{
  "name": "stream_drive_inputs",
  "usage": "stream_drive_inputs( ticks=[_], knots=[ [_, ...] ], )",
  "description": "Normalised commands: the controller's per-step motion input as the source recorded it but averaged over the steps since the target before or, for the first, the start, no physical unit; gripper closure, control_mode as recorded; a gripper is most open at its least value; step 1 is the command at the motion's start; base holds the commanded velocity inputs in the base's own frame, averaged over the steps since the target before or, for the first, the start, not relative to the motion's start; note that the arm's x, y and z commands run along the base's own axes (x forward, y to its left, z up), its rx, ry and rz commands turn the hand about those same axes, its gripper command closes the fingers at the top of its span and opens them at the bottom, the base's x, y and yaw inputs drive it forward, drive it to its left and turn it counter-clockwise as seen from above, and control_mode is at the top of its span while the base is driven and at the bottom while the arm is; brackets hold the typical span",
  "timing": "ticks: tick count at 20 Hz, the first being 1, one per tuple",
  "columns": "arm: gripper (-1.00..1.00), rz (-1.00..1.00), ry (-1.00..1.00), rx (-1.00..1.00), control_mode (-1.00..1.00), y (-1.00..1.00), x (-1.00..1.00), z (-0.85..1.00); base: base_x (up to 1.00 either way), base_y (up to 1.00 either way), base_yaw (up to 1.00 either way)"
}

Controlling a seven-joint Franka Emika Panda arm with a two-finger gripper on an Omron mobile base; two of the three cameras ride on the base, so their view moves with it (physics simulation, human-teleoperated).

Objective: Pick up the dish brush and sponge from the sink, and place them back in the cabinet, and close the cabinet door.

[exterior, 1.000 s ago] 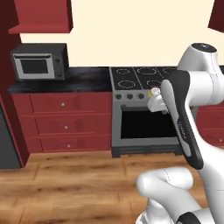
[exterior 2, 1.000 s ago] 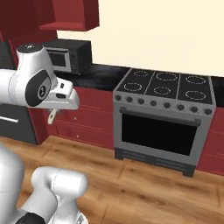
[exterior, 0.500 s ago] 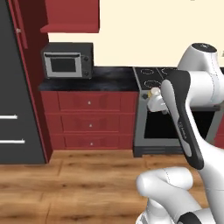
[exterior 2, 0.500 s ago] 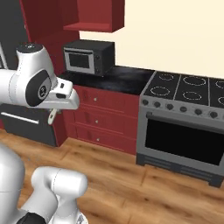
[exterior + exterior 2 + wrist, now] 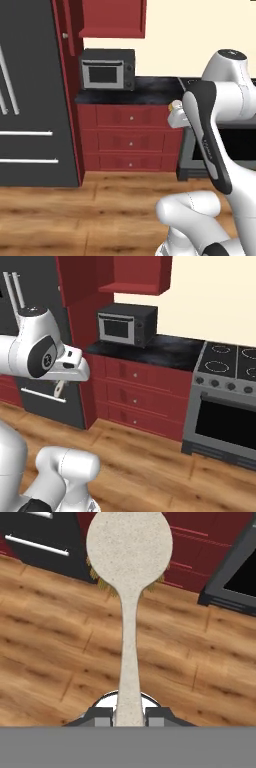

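Clearly the jaws of the gripper (image 5: 129, 713) are clamped on the thin handle of the dish brush (image 5: 129, 572), whose round cream-white head points away from the hand over the wooden floor (image 5: 55, 657), with tan bristles peeking out behind the head. From the right base view the brush (image 5: 58, 389) hangs down below the hand, in front of the dark grey refrigerator (image 5: 35, 356). A microwave (image 5: 107, 69) sits on the black tabletop (image 5: 150, 92) above red drawers (image 5: 131, 137), beside the oven (image 5: 225, 416).
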Motion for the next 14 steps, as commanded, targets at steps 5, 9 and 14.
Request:
stream_drive_inputs(
  ticks=[5, 9, 14],
  knots=[
    [1.0, 0.0, 0.0, 0.0, 1.0, 0.0, 0.0, 0.0, 0.54, 0.47, 0.05],
    [1.0, 0.0, 0.0, 0.0, 1.0, 0.0, 0.0, 0.0, 0.64, 0.39, 0.04],
    [1.0, 0.0, 0.0, 0.0, 1.0, 0.0, 0.0, 0.0, 0.67, 0.04, 0.12]
  ],
)
